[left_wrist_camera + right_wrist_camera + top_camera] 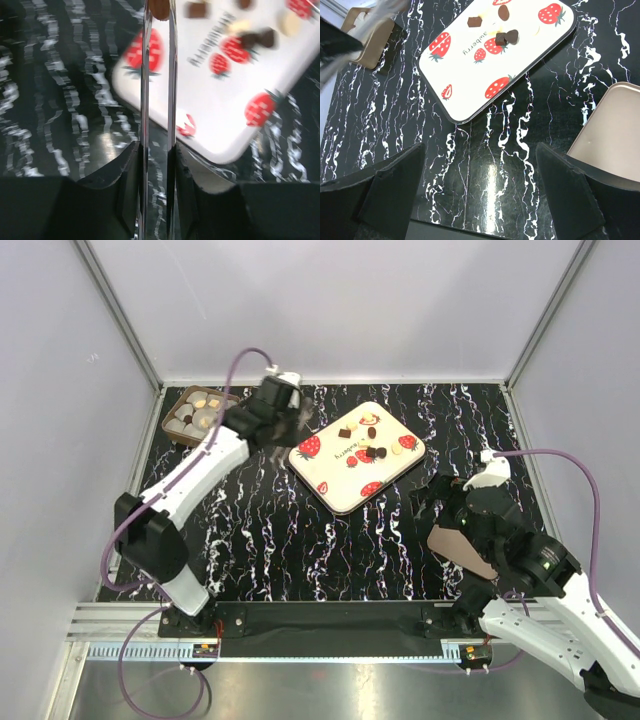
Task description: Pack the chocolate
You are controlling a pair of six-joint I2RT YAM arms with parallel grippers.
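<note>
Several pieces of chocolate (372,432), dark, tan and cream, lie on the far half of a white strawberry-print tray (340,485). My left gripper (157,150) is shut on a pair of metal tongs (146,75), whose blades reach out over the tray's left corner (225,115). A brown chocolate (160,7) sits between the blade tips. In the top view the left gripper (283,415) hovers between the brown box (200,415) and the tray. My right gripper (480,190) stands open and empty over bare table, short of the tray (470,80).
The brown box at the back left holds white paper cups (205,420), some with sweets in them. A tan lid (460,545) lies beside the right gripper (437,502), at the right edge of the right wrist view (610,125). Frame posts and grey walls ring the black marbled table.
</note>
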